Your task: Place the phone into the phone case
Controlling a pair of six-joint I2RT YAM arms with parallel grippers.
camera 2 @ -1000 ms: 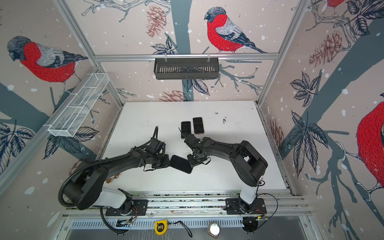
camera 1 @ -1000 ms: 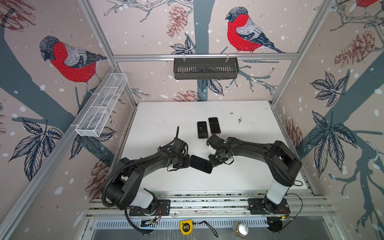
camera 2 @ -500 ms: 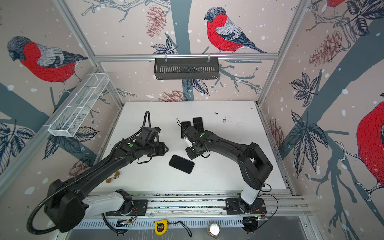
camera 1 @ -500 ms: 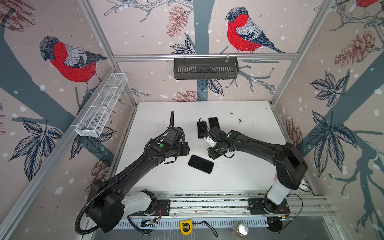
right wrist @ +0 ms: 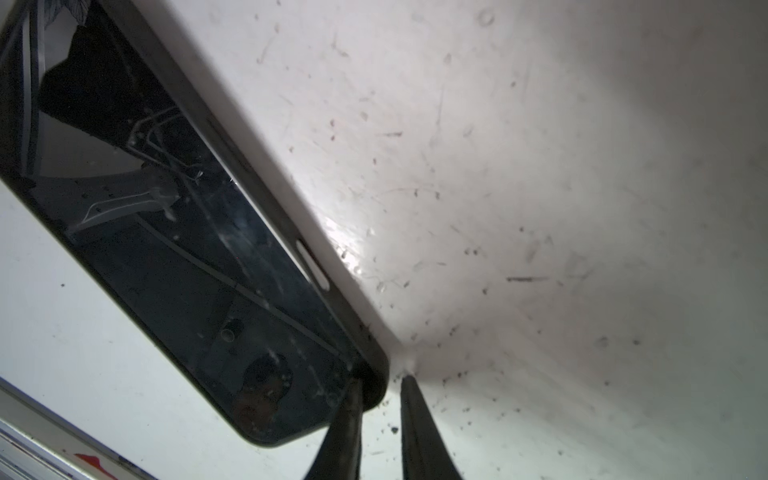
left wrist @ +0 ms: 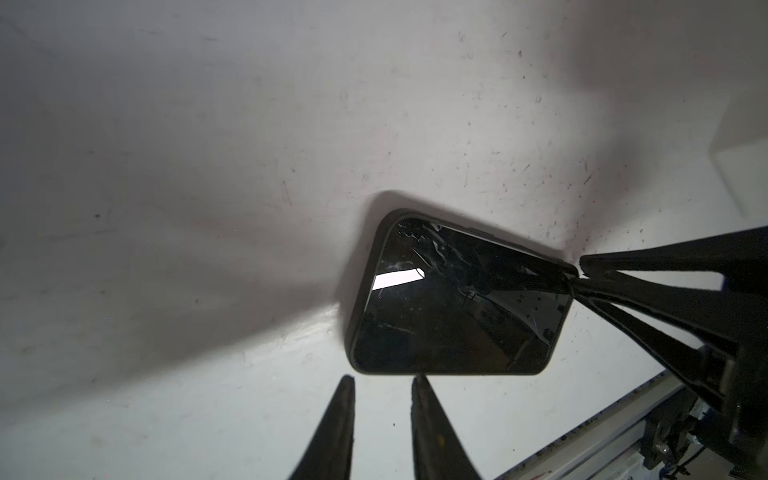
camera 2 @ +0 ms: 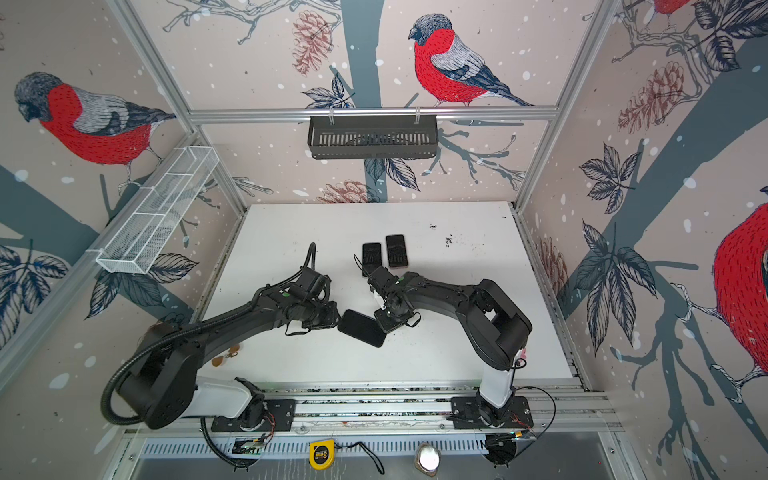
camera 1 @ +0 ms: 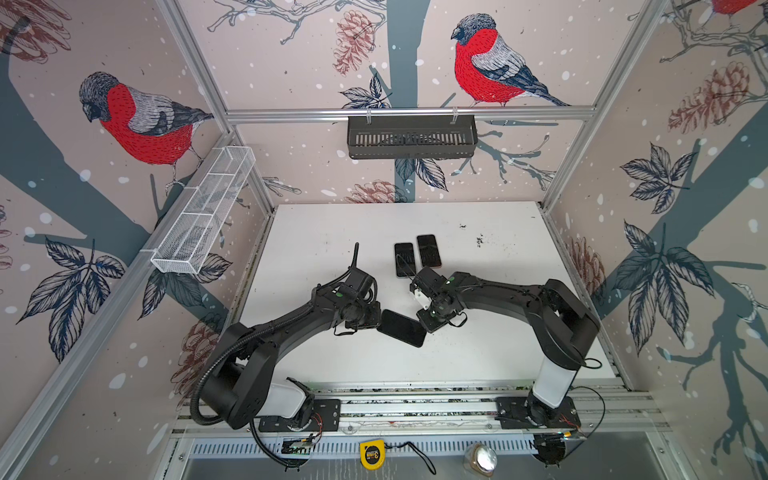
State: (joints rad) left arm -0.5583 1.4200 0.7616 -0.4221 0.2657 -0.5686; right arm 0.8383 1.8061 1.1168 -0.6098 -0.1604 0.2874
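A black phone (camera 1: 401, 328) is lying flat and screen up, near the middle of a white bench (camera 1: 332, 232), slantwise between two black robot arms (camera 1: 299, 328). It is sitting inside a dark matte phone case (right wrist: 274, 208), whose rim is showing round the glass.

The left end effector (left wrist: 382, 380) is rising just beside the phone's left short end. Its fingers (left wrist: 338, 415) are standing a little apart and holding nothing. I judge it is moving up, clear of the phone.

The right end effector (right wrist: 380, 380) is straddling the far corner of the phone's right end. One finger is lying over the glass and the other is standing just outside the case with a sliver of gap, so the jaws are apart, not clamped. To me it is pressing that corner home.

I am counting two arms and three dark phone-shaped slabs. One is this phone. The other two are a far pair (camera 1: 429, 250) lying side by side farther back, and I cannot tell whether they are phones or cases.
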